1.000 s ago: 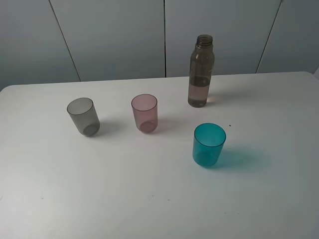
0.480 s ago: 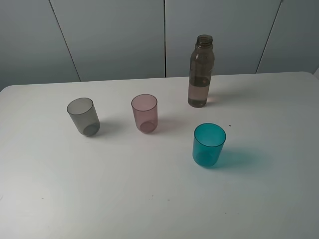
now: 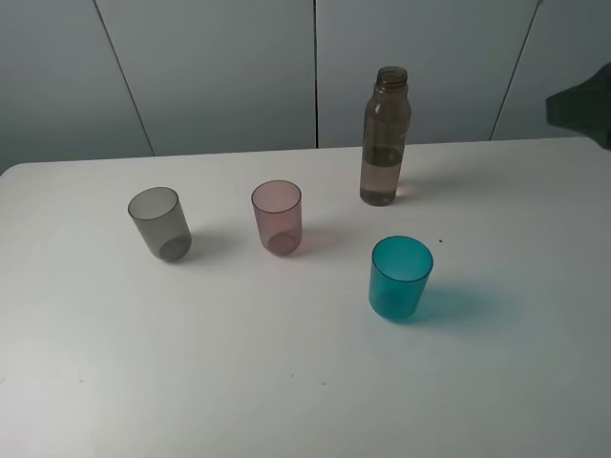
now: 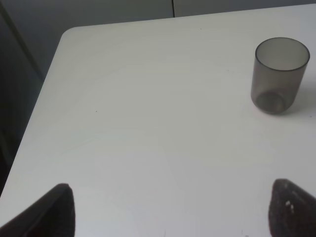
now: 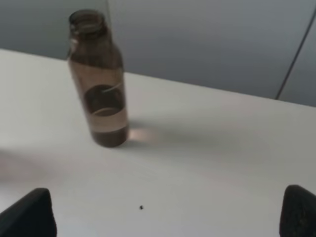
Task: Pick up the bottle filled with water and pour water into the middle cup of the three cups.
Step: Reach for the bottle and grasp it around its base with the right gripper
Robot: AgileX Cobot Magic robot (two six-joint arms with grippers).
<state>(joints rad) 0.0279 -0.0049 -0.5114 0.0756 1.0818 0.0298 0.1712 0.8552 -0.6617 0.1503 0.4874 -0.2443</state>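
Setting: bare test room, likely a lab. Evidence: plain white table, rounded corners; grey panelled wall behind its far edge.

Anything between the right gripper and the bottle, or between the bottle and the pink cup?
Nothing visible. Bare white table lies between the right gripper and the smoky brown translucent plastic bottle, and between it and the pink-mauve translucent tumbler. The teal tumbler stands off that line, nearer the camera.

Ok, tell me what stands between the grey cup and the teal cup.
The pink cup, standing upright and apart from both, shown in the exterior high view.
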